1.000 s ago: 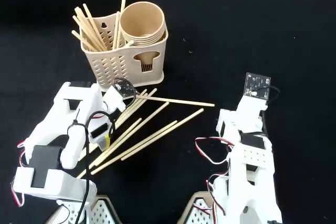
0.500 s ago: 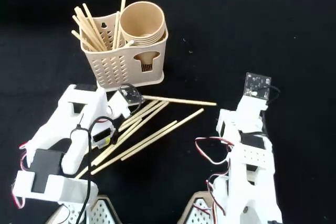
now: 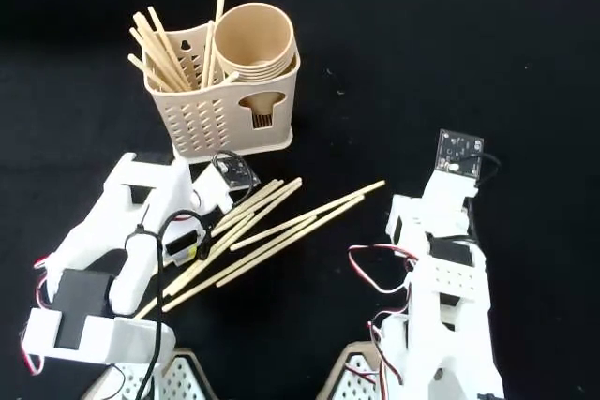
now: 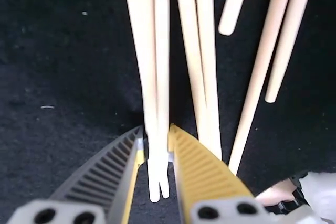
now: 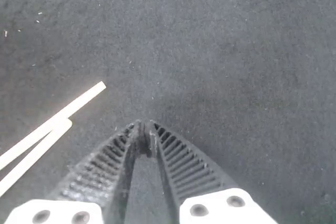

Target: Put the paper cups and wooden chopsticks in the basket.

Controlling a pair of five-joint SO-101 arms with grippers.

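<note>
Paper cups: stacked inside the basket, so done. Wooden chopsticks: partly done, a bundle upright in the neighbouring compartment. Yet to go in: several loose chopsticks fanned on the table just in front of the basket. Left pincer: clamped narrowly on a pair of chopsticks near their ends. Right pincer: closed, empty, above bare table.

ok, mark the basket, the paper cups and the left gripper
basket (image 3: 202, 124): high view, perforated front wall.
paper cups (image 3: 255, 37): high view, inside of the top cup.
left gripper (image 4: 156, 132): left wrist view, midway between its fingertips.
</note>
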